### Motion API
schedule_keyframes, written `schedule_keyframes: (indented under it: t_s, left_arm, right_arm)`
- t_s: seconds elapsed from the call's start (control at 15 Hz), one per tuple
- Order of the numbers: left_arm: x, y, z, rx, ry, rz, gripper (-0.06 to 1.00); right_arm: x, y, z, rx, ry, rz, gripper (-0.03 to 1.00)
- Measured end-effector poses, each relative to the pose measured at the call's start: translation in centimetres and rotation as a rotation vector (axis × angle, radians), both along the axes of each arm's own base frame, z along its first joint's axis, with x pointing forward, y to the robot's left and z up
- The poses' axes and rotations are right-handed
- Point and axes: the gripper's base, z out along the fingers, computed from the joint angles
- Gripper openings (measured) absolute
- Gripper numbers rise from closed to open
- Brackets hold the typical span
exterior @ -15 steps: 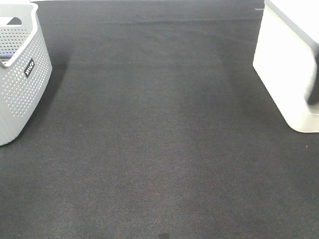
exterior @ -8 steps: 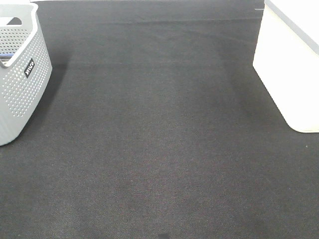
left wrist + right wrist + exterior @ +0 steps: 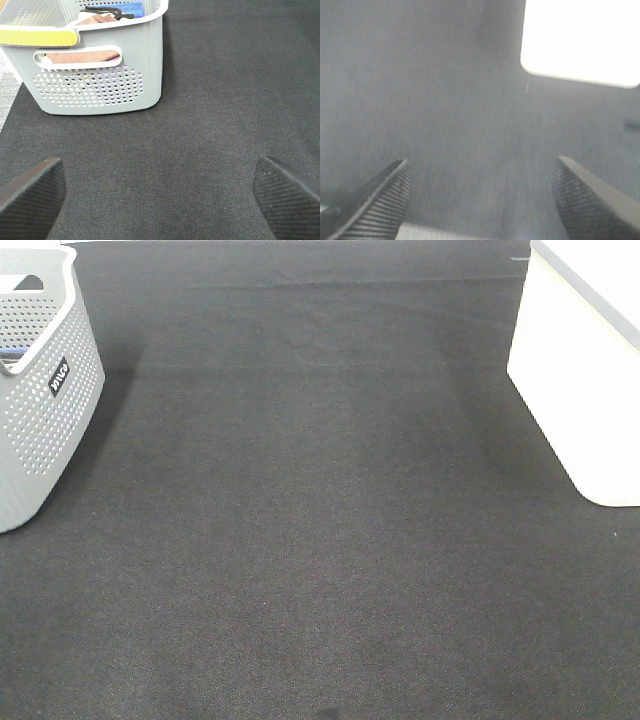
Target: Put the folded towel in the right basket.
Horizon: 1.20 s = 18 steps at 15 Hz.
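Your dark mat (image 3: pixel 320 520) is bare mid-frame; white right basket (image 3: pixel 580 370) upper right; left gripper (image 3: pixel 160 192) and right gripper (image 3: pixel 480 197) both spread wide, empty.

The right claw (image 3: pixel 480 200) hangs wide apart and empty over dark mat (image 3: pixel 445 100), white basket (image 3: pixel 580 40) beyond.

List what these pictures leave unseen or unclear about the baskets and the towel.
- White right basket: its inside is cut off by the exterior view's edge, and glare washes it out in the right wrist view, so no towel can be confirmed there.
- Grey left basket: its perforated wall hides most of its cloth contents.
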Motion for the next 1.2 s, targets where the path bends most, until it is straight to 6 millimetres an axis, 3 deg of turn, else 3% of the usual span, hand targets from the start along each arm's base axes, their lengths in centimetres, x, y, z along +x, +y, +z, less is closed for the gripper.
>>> schedule_keyframes:
  t_s: [1.2]
  left_arm:
    - [0.0,0.0,0.0,0.0,0.0,0.0,0.97]
  right_arm:
    - [-0.26,-0.09,-0.06,0.002,-0.017,-0.052,0.74]
